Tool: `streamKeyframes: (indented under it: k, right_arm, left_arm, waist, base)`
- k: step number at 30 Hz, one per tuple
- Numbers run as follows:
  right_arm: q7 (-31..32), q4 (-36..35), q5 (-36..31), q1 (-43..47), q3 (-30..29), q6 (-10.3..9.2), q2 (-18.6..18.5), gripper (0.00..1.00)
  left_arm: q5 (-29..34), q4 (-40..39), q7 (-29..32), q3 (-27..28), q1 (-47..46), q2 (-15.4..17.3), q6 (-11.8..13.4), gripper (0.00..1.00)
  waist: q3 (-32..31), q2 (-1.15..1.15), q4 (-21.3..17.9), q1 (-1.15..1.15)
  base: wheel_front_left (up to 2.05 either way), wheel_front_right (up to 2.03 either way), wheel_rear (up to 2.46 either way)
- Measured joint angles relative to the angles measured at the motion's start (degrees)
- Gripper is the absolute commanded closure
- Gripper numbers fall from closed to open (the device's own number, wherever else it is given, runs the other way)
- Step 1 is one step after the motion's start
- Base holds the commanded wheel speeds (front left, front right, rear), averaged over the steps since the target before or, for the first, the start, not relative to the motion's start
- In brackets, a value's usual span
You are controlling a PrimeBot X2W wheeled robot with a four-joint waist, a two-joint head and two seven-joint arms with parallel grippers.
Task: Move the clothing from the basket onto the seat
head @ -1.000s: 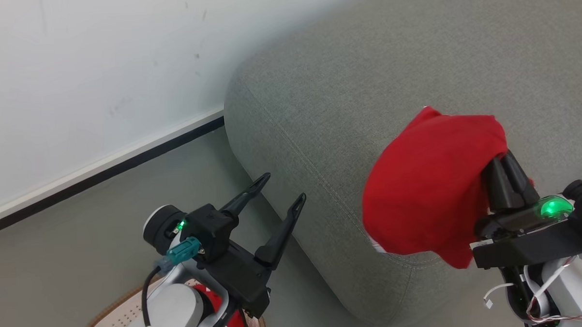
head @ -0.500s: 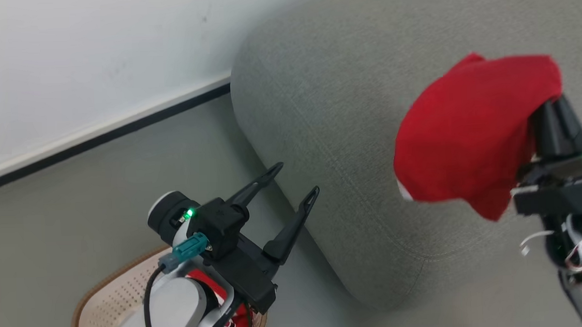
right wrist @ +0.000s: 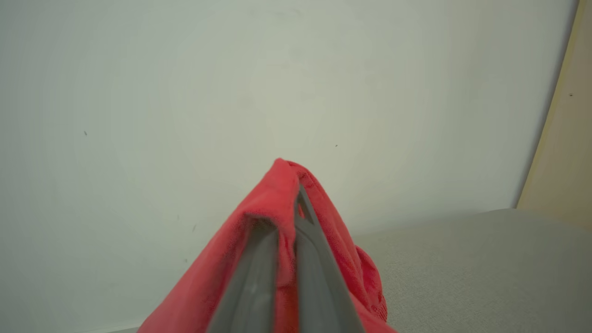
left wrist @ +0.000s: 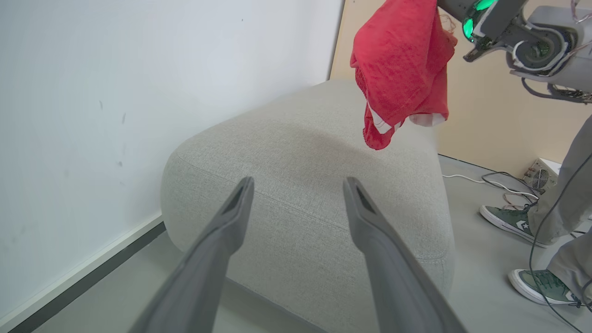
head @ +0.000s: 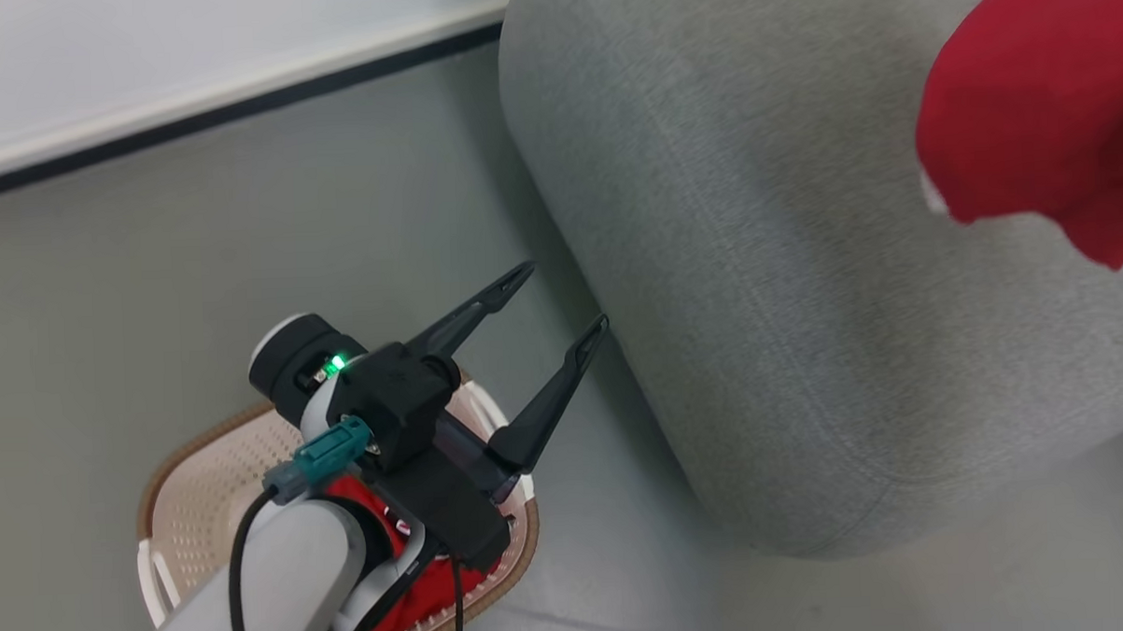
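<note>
My right gripper (right wrist: 296, 200) is shut on a red garment (right wrist: 333, 231) of the clothing, which drapes over both fingers. That red garment (left wrist: 402, 69) hangs in the air above the grey seat (left wrist: 300, 138), white trim at its lower edge, and sits at the top right of the head view (head: 1030, 103). My left gripper (head: 561, 300) is open and holds nothing, above the cream basket (head: 188, 450) and beside the seat (head: 755, 253). More red clothing (head: 413, 606) lies in the basket, partly hidden by my left arm.
A white wall with a dark skirting strip (head: 237, 107) runs behind the seat. A person's green shoes (left wrist: 508, 219) stand on the floor to the seat's right, with cables and a small box (left wrist: 540, 175) nearby. Grey floor surrounds the basket.
The head camera has swung, bringing more of the basket into view. My right gripper has carried the red garment farther over the seat, toward the upper right. The left gripper stays open.
</note>
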Motion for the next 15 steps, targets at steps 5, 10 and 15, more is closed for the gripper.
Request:
streamKeyframes:
  k: [5, 10, 15]
  right_arm:
    - [1.31, 1.94, 0.0, -4.26, -0.62, 0.21, -1.81, 1.0]
    - [1.94, 3.37, -0.02, -7.77, -2.35, -0.56, -2.59, 1.0]
    - [2.03, 5.66, -0.4, -9.26, -4.68, -4.36, -3.53, 1.0]
  left_arm:
    - [0.0, -1.82, 0.53, 0.36, -1.97, 1.05, -0.23, 0.0]
    - [0.08, -3.22, 1.04, 0.77, -3.77, 2.03, -0.48, 0.0]
    - [0.19, -4.7, 1.36, 1.27, -6.1, 2.75, -0.57, 0.0]
  waist:
    - [3.87, 0.0, 1.98, 0.0]
    - [7.04, 0.0, 3.47, -0.01]
    - [11.1, 0.0, 5.07, 0.0]
  base:
    - [0.0, 0.0, 0.0]
    - [0.0, 0.0, 0.0]
    - [0.0, 0.0, 0.0]
